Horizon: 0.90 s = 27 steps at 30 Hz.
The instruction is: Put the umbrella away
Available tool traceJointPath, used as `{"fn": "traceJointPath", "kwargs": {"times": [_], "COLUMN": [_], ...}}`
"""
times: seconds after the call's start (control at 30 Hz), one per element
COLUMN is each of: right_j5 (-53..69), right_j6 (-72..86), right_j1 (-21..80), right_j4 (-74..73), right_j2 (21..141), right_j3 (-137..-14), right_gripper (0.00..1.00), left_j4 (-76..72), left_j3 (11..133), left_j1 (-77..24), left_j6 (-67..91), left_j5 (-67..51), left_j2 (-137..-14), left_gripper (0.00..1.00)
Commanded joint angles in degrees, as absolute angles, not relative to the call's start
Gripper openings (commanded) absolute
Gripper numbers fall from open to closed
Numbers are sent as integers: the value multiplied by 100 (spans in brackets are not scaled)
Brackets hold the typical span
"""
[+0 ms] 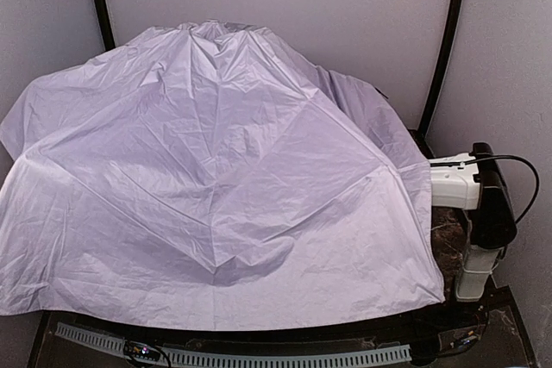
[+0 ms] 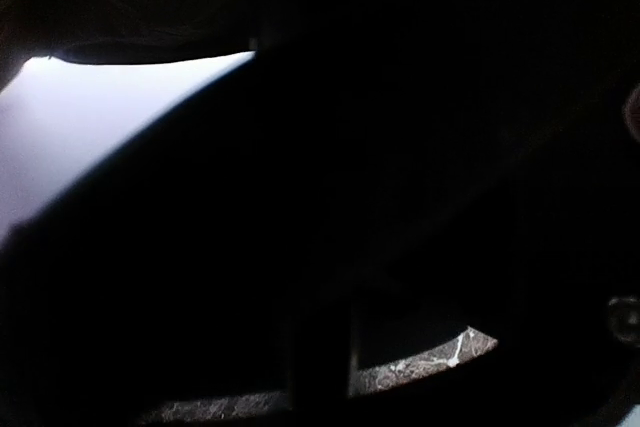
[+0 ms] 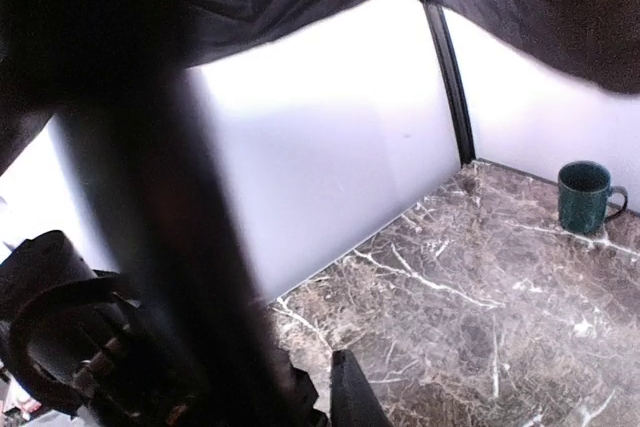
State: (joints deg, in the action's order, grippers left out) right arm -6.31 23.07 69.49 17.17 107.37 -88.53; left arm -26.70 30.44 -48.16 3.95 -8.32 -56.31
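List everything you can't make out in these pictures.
1. Top view: the open umbrella hides the left arm, left gripper, right gripper and most of the table.
2. Left wrist view: almost black under the fabric, so the left gripper is unreadable.
3. Right wrist view: a blurred dark bar near the lens blocks the left side, and it is unclear whether the right gripper is open or shut.
4. Mug: contents not visible.

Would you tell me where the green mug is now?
Only the right wrist view shows the mug: upright on the marble table at far right, beside the white wall, beneath the umbrella.
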Motion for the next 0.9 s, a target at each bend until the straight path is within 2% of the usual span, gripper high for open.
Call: {"fn": "traceJointPath", "kwargs": {"times": [0.0,0.1,0.17,0.2,0.23,0.27,0.3,0.37,0.53,0.7,0.87], "right_j5": [-1023,-953,-1027,-1036,-1030,-1082,-1194,-1337,-948,-594,-107], "right_j6": [1881,1823,1798,1801,1794,1750,1670,1463,1177,609,274], "right_j1": [6720,6669,6626,6586,6527,6454,6368,6132,5106,4521,4310], "right_j4": [1616,1578,1649,1750,1893,2017,2067,2229,2556,2674,2683], "right_j2": [10397,10329,10260,10203,10149,10090,10029,9870,9526,9422,9424], "right_j3": [-9086,-9069,-8982,-8914,-8832,-8748,-8715,-8601,-8395,-8238,-7951], "right_gripper": [9,0,0,0,0,0,0,0,0,0,0], "left_j4": [-3728,-3685,-3326,-3114,-2931,-2757,-2598,-2200,-965,234,973], "left_j3": [3146,3065,3121,3148,3161,3146,3118,3082,3115,3469,4737], "left_j1": [-4861,-4860,-4860,-4860,-4860,-4860,-4860,-4865,-4903,-4906,-4913], "left_j6": [241,412,430,447,493,545,566,559,152,-592,-243], "left_j5": [-1215,-1410,-1494,-1503,-1466,-1429,-1426,-1489,-1714,-1985,-2325], "left_j2": [-5450,-5445,-5426,-5407,-5379,-5340,-5297,-5179,-4530,-3739,-3479], "left_gripper": [0,0,0,6,21,42,51,60,62,56,53]}}
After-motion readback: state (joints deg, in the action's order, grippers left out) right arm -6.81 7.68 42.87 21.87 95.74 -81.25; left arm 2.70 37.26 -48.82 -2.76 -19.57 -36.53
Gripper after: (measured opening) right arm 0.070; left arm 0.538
